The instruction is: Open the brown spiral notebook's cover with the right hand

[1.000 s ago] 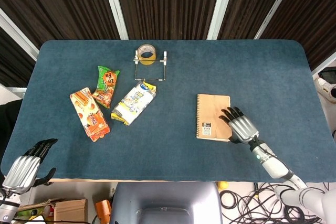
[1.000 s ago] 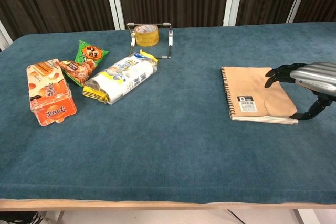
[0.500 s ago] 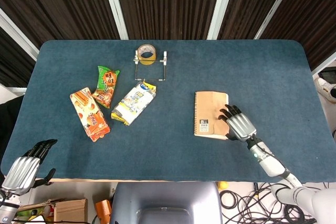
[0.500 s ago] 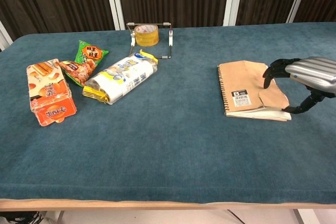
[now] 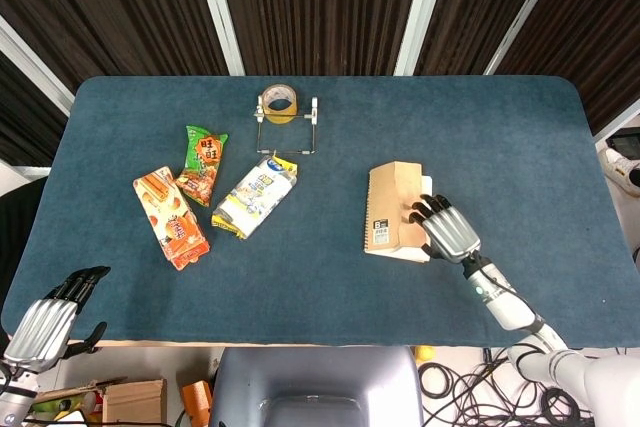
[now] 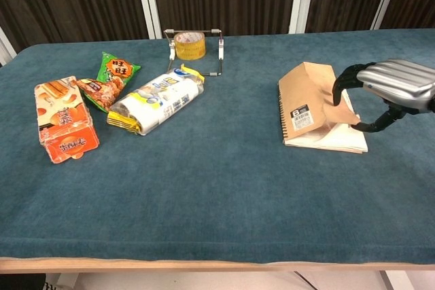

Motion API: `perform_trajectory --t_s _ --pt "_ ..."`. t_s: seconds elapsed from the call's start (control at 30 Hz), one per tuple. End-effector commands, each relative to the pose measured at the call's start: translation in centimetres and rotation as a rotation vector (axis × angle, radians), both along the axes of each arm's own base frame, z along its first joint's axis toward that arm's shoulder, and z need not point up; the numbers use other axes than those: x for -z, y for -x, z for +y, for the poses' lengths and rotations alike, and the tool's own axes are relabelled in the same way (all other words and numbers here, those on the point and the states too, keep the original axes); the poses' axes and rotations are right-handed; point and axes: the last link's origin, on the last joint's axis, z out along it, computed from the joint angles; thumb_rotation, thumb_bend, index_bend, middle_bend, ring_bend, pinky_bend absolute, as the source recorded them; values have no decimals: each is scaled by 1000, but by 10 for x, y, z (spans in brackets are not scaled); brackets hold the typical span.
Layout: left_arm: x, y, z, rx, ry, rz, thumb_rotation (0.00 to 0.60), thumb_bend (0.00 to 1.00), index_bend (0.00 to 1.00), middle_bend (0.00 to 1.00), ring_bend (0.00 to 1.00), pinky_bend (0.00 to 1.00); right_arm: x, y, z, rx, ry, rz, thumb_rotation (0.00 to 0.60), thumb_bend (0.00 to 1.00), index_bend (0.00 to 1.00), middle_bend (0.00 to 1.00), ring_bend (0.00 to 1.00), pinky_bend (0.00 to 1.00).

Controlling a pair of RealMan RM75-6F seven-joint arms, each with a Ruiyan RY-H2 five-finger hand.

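Note:
The brown spiral notebook [image 5: 392,212] [image 6: 306,103] lies right of the table's middle, spiral on its left side. Its cover is lifted off the white pages [image 6: 336,140] along the right edge and tilts up toward the spiral. My right hand [image 5: 447,230] [image 6: 391,86] holds that raised edge, fingers over the top and thumb underneath. My left hand [image 5: 48,322] hangs open above the table's near left corner, holding nothing; only the head view shows it.
Left of centre lie an orange snack box [image 5: 171,217], a green snack bag [image 5: 203,162] and a white-and-yellow packet [image 5: 256,196]. A tape roll on a wire stand [image 5: 281,107] sits at the back. The blue table [image 5: 330,287] spans the view.
My right hand has raised the cover's right edge from flat to steeply tilted, exposing the white pages. The notebook has slid a little to the left. The left hand has not moved.

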Motion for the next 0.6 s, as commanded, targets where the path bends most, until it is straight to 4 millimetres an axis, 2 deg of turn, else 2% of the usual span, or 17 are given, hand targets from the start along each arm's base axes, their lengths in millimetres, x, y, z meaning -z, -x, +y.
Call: perform_trajectory --t_s 0.03,0.33,0.6 --pt "0 0 0 0 2 0 600 369 130 130 117 327 1 -7 -3 -16 8 -1 600 235 407 256 126 227" --pt "-1 0 0 2 3 -6 600 369 130 131 119 327 6 -28 -13 -57 21 4 600 236 400 261 133 245" --pt "-1 1 0 0 7 -8 600 370 130 133 120 328 12 -55 -23 -90 16 -16 600 235 387 261 133 245"
